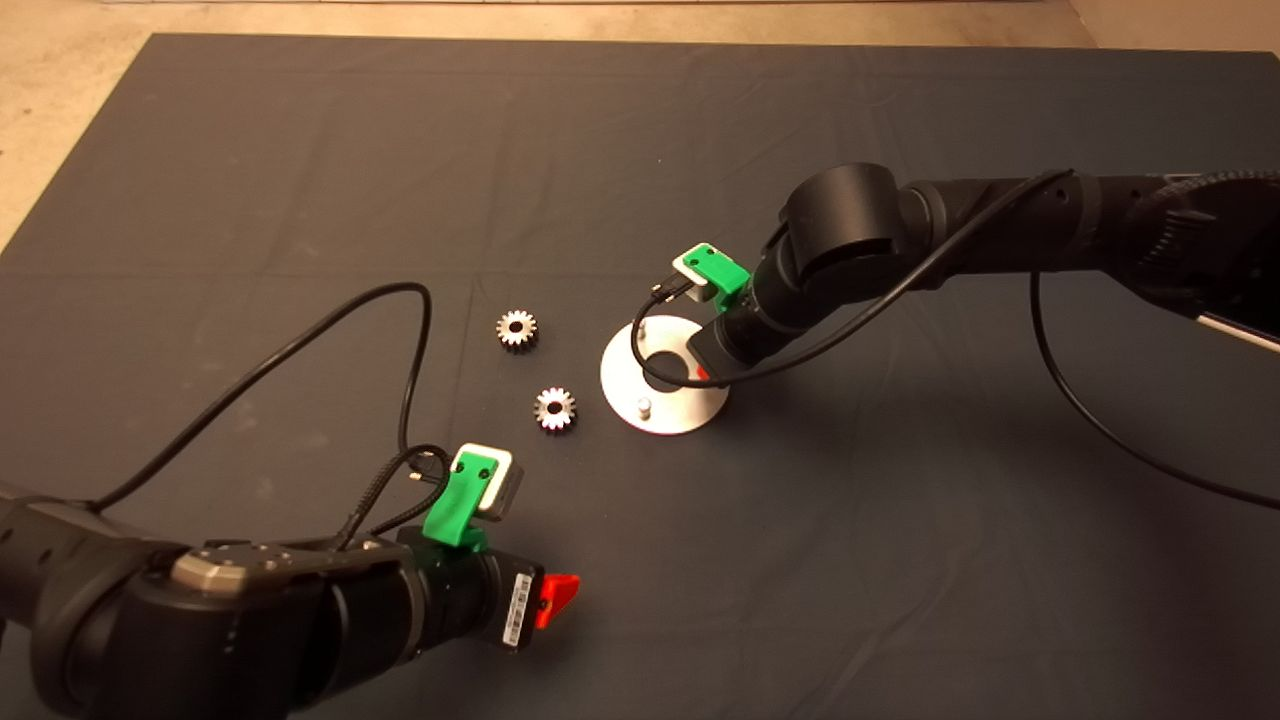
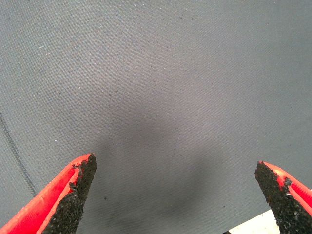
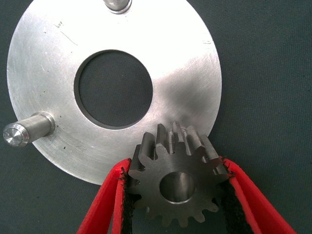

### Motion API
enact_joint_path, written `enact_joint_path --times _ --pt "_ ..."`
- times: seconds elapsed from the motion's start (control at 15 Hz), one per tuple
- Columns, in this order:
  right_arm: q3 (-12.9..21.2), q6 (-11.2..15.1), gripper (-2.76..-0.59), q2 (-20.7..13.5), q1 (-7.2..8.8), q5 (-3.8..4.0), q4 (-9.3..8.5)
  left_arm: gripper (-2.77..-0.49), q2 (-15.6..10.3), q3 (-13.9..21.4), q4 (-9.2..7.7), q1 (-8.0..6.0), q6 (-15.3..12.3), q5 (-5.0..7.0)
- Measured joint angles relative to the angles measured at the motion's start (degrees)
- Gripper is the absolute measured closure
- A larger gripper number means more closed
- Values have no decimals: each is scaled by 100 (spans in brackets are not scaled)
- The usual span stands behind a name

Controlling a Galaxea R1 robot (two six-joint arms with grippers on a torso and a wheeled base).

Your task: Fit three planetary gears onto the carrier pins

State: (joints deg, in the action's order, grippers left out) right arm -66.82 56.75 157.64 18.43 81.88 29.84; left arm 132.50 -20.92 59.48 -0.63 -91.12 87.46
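The shiny carrier disc (image 1: 690, 405) lies at mid-mat, and in the head view one pin (image 1: 645, 407) stands at its near side. The right wrist view shows the disc (image 3: 44, 68) with two bare pins (image 3: 24, 131) (image 3: 117, 5). My right gripper (image 3: 176, 168) is shut on one planetary gear (image 3: 178, 187) and holds it flat over the disc's rim. The third pin is hidden under this gear. In the head view the right gripper (image 1: 700, 372) is over the disc's right side. Two more gears (image 1: 517, 329) (image 1: 555, 409) lie on the mat left of the disc. My left gripper (image 1: 555, 598) is open over bare mat.
The dark mat (image 1: 900, 560) spreads around the disc. A black cable (image 1: 655, 370) from the right wrist hangs over the disc's centre hole. Another cable (image 1: 300, 345) loops from the left arm across the mat. In the left wrist view the fingers (image 2: 73, 195) frame only mat.
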Motion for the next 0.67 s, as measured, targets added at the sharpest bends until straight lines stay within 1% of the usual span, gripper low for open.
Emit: enact_joint_path --times 0.2,0.33,0.53,0.67 --pt "0 -5 -99 0 0 -2 11 -235 0 0 2 0 0 0" --pt "-21 -83 -99 -2 0 -7 11 -235 0 0 11 0 0 2" --pt "-101 -123 -99 -6 22 -57 9 -235 0 0 16 0 0 0" --pt "-101 -123 -99 -6 22 -56 11 -235 0 0 17 0 0 2"
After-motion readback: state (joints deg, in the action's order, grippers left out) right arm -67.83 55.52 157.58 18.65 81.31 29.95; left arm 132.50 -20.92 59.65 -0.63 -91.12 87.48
